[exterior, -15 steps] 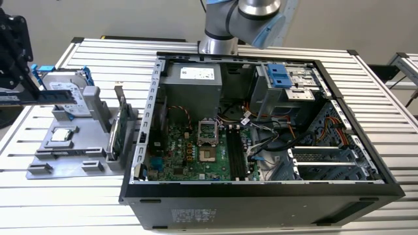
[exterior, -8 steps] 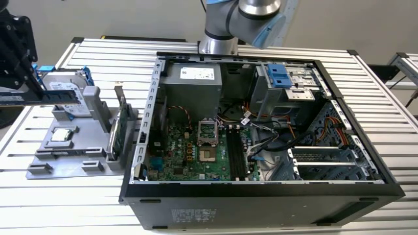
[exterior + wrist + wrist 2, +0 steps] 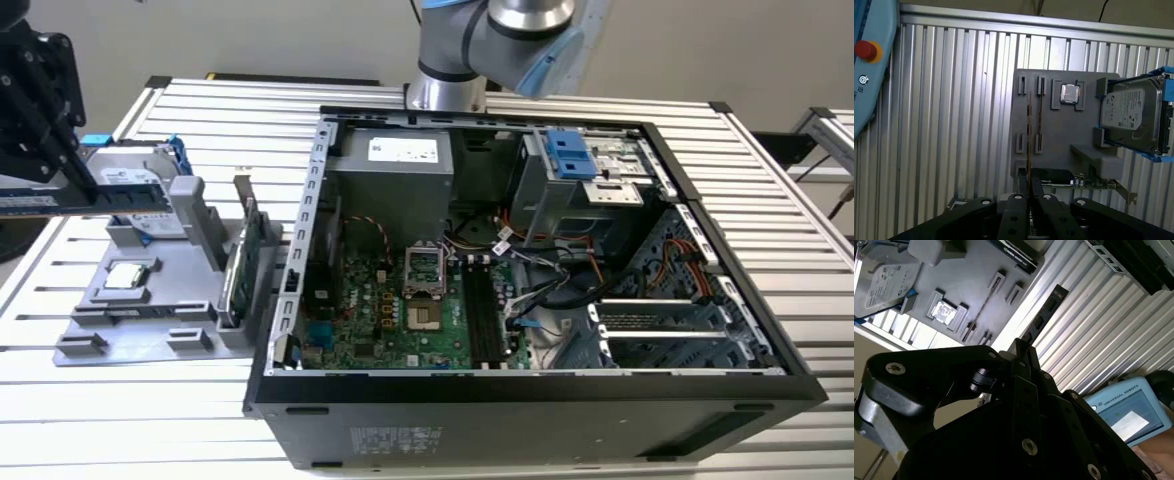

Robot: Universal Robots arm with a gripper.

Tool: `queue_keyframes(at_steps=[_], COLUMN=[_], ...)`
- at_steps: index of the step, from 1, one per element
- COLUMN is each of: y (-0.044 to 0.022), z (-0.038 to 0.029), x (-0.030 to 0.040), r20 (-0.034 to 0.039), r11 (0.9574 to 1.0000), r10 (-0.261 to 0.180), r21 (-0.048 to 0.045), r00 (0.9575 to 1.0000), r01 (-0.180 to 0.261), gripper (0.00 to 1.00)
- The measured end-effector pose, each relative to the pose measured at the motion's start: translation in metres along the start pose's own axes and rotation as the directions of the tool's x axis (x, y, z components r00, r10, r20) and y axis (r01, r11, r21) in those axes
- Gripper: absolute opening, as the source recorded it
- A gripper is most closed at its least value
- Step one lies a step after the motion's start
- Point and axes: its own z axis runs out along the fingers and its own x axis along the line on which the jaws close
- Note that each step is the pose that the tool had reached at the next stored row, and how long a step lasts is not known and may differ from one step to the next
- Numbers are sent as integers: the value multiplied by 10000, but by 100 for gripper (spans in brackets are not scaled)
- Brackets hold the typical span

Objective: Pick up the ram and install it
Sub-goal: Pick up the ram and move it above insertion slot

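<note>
Ram (image 3: 127, 197) is pinched in the gripper (image 3: 67, 185), with the jaws pressed together on the stick. It lies roughly level and juts out toward the case. In the first wrist view it shows edge-on, coming straight out between the fingertips.

It looks to be held up off the grey fixture tray (image 3: 134, 330), at the exterior view's left, touching nothing else. My read: pick done.

On the tray are the hard drive (image 3: 1134, 115), a processor chip (image 3: 127, 277) and the upright expansion card (image 3: 240, 270), all apart from the ram. The tray sits on the slatted table (image 3: 147, 420), just beside the open computer case (image 3: 534, 400).

Install is not done. The ram is well apart from the motherboard (image 3: 374, 320), outside the case wall. The long black memory slots (image 3: 483, 310) look empty, though I can't tell whether their latches are open. What's left is carrying it over, lining it up and seating it.
</note>
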Motion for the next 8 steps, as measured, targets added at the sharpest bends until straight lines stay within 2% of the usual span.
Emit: queue_keyframes(at_steps=[8], y=[-52], z=[0], x=[4], r20=[0], r11=[10000], r10=[0], r21=[0], r00=[10000], r01=[0], gripper=[0])
